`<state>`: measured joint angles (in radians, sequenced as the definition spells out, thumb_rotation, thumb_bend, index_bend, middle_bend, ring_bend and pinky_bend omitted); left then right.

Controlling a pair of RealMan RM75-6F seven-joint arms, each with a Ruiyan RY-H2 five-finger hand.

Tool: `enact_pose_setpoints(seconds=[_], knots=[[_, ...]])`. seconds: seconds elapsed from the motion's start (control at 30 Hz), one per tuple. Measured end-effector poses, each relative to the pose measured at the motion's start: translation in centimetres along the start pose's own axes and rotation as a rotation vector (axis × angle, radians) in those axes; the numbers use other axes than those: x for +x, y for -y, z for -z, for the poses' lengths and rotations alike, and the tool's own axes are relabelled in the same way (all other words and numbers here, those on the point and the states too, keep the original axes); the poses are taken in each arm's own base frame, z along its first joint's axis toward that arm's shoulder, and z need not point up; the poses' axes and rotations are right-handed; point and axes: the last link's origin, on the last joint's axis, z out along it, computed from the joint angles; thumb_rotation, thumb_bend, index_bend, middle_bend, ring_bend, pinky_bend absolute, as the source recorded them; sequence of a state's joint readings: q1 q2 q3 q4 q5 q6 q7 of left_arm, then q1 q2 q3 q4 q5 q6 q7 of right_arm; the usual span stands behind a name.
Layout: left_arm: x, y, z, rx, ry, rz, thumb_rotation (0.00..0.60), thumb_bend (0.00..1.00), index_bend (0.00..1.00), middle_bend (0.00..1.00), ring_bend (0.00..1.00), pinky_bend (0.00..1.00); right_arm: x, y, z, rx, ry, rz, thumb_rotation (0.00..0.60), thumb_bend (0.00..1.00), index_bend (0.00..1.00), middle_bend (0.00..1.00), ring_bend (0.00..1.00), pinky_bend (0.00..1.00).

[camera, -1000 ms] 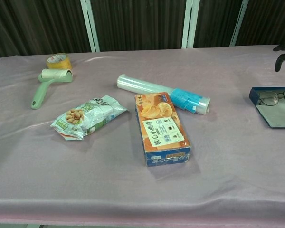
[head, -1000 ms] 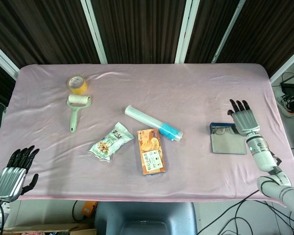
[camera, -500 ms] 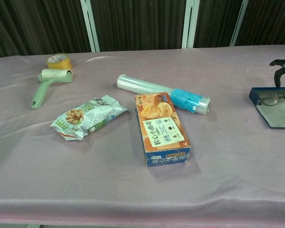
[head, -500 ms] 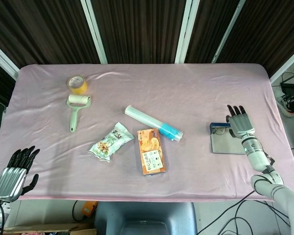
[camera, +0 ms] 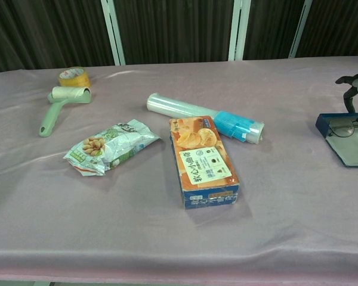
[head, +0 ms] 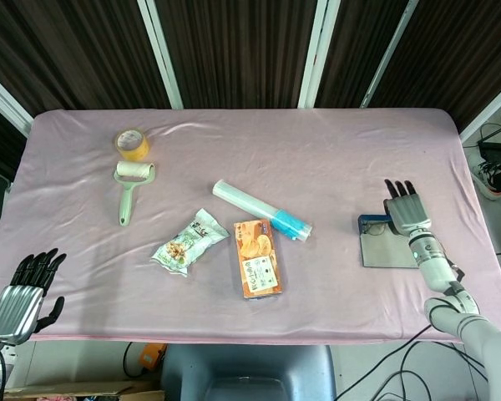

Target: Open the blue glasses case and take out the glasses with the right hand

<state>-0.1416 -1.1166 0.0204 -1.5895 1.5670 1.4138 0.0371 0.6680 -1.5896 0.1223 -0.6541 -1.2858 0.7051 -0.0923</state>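
Right hand settles over the opened case

The blue glasses case (head: 387, 241) lies open at the surface's right edge, nudged slightly since a second ago; the glasses (camera: 343, 127) sit inside, and the right hand (head: 405, 213), fingers half closed, has lowered and is closing on the case's back edge.

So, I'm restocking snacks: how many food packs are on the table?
2. A nut bag left of centre, and a biscuit box just right of it. None seem hidden.

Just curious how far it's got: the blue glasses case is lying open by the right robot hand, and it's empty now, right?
Not empty. The blue glasses case lies open by the right robot hand, but the glasses are inside it, as the chest view shows.
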Motion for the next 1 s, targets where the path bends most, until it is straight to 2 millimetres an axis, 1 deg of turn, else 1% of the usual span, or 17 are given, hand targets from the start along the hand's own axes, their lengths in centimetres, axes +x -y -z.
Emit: enact_pose_setpoints(seconds=[0.13, 0.3, 0.43, 0.6, 0.7, 0.8, 1.0], knots=[[0.1, 0.0, 0.0, 0.0, -0.002, 0.002, 0.6, 0.43, 0.0, 0.0, 0.0, 0.05, 0.2, 0.2, 0.0, 0.004, -0.011, -0.018, 0.6, 0.51, 0.68, 0.02, 0.0, 0.0], [0.1, 0.1, 0.0, 0.001, -0.004, 0.004, 0.6, 0.43, 0.0, 0.0, 0.0, 0.05, 1.1, 0.5, 0.2, 0.014, -0.07, -0.039, 0.6, 0.51, 0.69, 0.04, 0.0, 0.0], [0.1, 0.1, 0.0, 0.0, -0.003, 0.005, 0.6, 0.43, 0.0, 0.0, 0.0, 0.05, 2.1, 0.9, 0.7, 0.024, -0.162, -0.05, 0.6, 0.51, 0.69, 0.06, 0.0, 0.0], [0.1, 0.0, 0.1, -0.005, -0.004, 0.007, 0.6, 0.43, 0.0, 0.0, 0.0, 0.05, 3.1, 2.3, 1.9, 0.057, -0.301, -0.018, 0.6, 0.51, 0.69, 0.07, 0.0, 0.0], [0.2, 0.1, 0.2, -0.006, -0.006, 0.009, 0.6, 0.43, 0.0, 0.0, 0.0, 0.05, 3.0, 3.4, 2.7, 0.081, -0.354, 0.035, 0.6, 0.51, 0.69, 0.07, 0.0, 0.0], [0.3, 0.1, 0.3, -0.007, -0.007, 0.012, 0.6, 0.43, 0.0, 0.0, 0.0, 0.05, 2.3, 4.7, 3.3, 0.104, -0.38, 0.081, 0.6, 0.51, 0.69, 0.08, 0.0, 0.0], [0.4, 0.2, 0.3, -0.01, -0.009, 0.016, 0.6, 0.43, 0.0, 0.0, 0.0, 0.05, 1.2, 6.0, 3.6, 0.127, -0.385, 0.119, 0.6, 0.51, 0.69, 0.08, 0.0, 0.0]])
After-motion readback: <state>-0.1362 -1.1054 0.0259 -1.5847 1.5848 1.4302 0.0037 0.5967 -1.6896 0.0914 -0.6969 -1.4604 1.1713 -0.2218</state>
